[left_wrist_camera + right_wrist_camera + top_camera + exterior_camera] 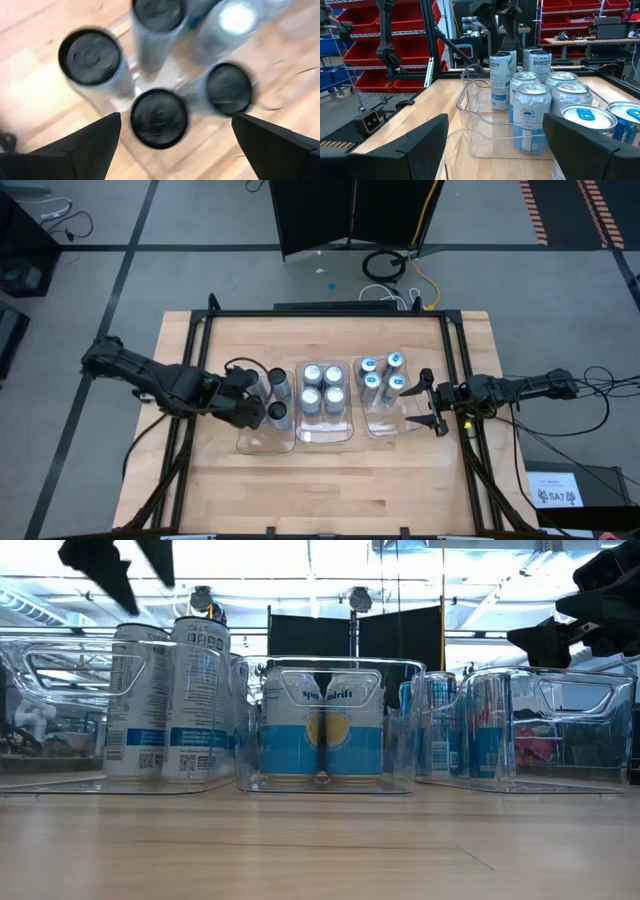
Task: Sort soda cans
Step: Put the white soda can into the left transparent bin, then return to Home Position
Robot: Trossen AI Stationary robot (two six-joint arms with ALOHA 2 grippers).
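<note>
**Left pincer spread above dark-topped cans**

The left pincer [258, 398] hangs spread and empty over the left clear plastic tray [262, 446], directly above the slim silver cans with dark tops [281, 385]; judged, grouping by top colour explains the layout. Plain silver-topped cans [322, 388] fill the middle clear tray [326, 437], blue-topped cans [381, 374] the right clear tray [385, 430]. The right pincer [433, 399] waits spread beside that tray over the light wooden counter [320, 490]. Both wrist views show nothing gripped; only the low view shows labels.
</note>
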